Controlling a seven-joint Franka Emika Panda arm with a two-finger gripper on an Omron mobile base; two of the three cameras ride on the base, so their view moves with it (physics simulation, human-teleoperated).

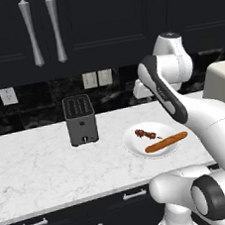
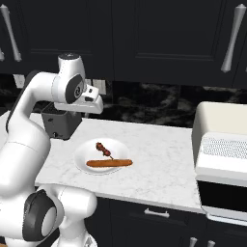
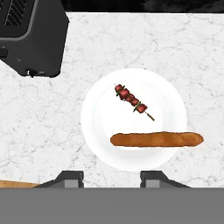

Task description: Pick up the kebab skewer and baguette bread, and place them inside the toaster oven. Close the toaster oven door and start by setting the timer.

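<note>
A white plate (image 3: 100,131) on the marble counter carries the kebab skewer (image 3: 130,100) and, beside it, the baguette bread (image 3: 156,139). Both also lie on the plate in the base views: kebab skewer (image 1: 145,134), baguette bread (image 1: 166,142), kebab skewer (image 2: 102,149), baguette bread (image 2: 109,163). My gripper (image 3: 111,178) hangs well above the plate, open and holding nothing, with its two fingertips (image 3: 70,177) wide apart. The cream-white toaster oven (image 2: 219,144) stands at the counter's right end, its dark glass door (image 2: 224,195) low in the frame; I cannot tell whether it is open.
A black slot toaster (image 1: 80,119) stands on the counter left of the plate, near the back wall. Dark cabinets hang overhead. The counter's front edge (image 1: 94,194) runs below the plate. An orange-brown strip (image 3: 13,183) lies at the hand view's lower left.
</note>
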